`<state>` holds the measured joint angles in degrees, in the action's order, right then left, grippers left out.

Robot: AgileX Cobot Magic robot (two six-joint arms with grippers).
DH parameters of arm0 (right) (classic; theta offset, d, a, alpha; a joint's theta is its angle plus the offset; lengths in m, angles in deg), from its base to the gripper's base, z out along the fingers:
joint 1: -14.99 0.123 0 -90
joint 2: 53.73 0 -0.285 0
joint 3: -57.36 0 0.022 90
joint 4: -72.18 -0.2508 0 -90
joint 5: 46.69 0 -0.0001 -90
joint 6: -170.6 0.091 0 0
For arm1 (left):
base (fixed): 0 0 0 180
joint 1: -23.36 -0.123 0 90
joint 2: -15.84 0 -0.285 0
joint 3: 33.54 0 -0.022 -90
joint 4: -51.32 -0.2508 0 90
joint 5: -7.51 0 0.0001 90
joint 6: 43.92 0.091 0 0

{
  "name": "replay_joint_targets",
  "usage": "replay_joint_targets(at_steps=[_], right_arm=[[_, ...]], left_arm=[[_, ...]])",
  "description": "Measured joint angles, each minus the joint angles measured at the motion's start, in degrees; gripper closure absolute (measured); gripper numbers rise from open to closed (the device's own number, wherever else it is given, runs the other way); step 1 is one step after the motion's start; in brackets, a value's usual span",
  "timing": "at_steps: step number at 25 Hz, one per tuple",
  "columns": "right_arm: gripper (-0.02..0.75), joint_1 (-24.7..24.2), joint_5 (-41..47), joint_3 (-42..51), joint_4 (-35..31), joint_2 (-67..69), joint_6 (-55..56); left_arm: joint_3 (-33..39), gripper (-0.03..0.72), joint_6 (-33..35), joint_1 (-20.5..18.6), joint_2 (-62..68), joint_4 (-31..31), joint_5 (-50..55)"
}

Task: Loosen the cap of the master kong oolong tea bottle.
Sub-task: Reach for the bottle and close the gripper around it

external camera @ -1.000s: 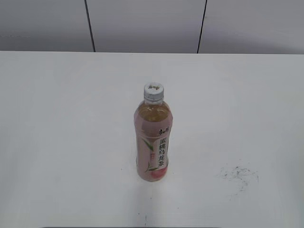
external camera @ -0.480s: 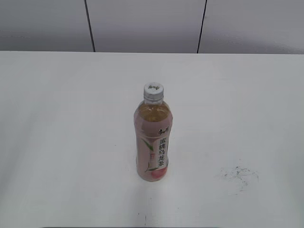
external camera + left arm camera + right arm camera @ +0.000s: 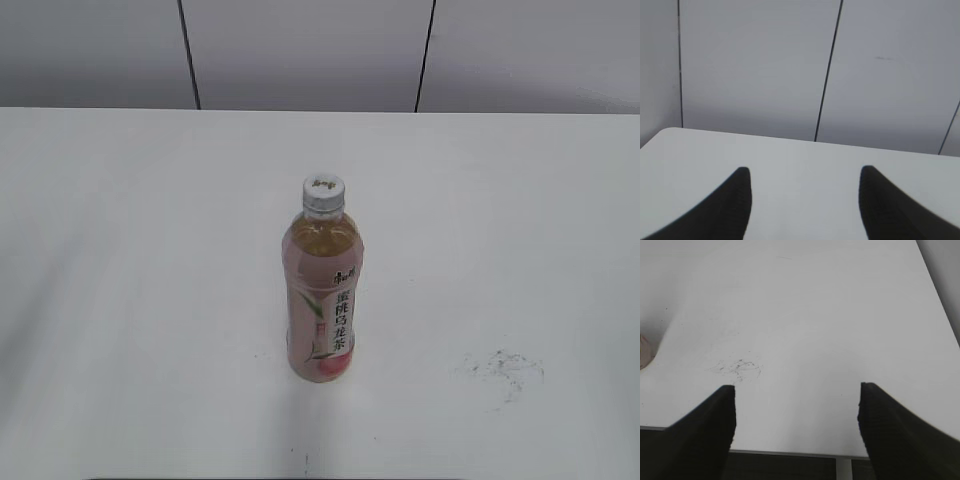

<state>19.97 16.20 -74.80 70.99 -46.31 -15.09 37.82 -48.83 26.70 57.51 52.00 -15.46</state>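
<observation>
Nothing has shifted across the earlier exterior frames: the clear plastic master kong oolong tea bottle [image 3: 323,300] of amber tea, with its pink peach label, stands upright as before near the middle of the white tabletop [image 3: 120,300], somewhat toward the front edge, and neither arm has come into that view.

Going left to right: the left gripper [image 3: 805,202] hovers with its dark jaws partly open and nothing between them, pointed over the table toward the grey panelled wall [image 3: 755,65] past the far edge. At centre, the small round white ribbed cap [image 3: 324,193] sits on the bottle's neck, apparently untouched. Right of the bottle a grey scuff mark [image 3: 505,368] smudges the surface near the front edge. The right gripper [image 3: 796,427] is wide open and likewise empty, above the front edge.

The task looks barely begun. I judge one gripper must steady the bottle's body while the other closes around the cap and twists. Nothing blocks either approach.
</observation>
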Motion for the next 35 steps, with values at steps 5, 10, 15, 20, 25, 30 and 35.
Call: replay_joint_targets(at_steps=[5,10,15,20,25,30,35], right_arm=[[0.165,0.0,0.0,0.0,0.0,0.0,0.0],[0.165,0.0,0.0,0.0,-0.06,0.0,0.0],[0.165,0.0,0.0,0.0,-0.27,0.0,0.0],[0.166,0.0,0.0,0.0,-0.32,0.0,0.0],[0.166,0.0,0.0,0.0,-0.38,0.0,0.04],[0.166,0.0,0.0,0.0,-0.38,0.0,0.11],[0.166,0.0,0.0,0.0,-0.38,0.0,0.33]], left_arm=[[0.0,0.271,-6.75,2.69,19.69,-19.19,-16.63],[0.04,0.271,-8.49,2.86,45.82,-33.14,-37.95],[-0.84,0.267,-7.05,3.15,67.18,-45.52,-44.96],[-7.21,0.263,-6.09,7.73,73.87,-51.99,-45.37],[-12.17,0.25,-5.42,14.56,74.1,-51.25,-45.9],[-18.48,0.223,-5.35,19.84,74.19,-50.45,-44.71],[-22.79,0.208,-5.35,22.51,74.24,-50.13,-38.44]])
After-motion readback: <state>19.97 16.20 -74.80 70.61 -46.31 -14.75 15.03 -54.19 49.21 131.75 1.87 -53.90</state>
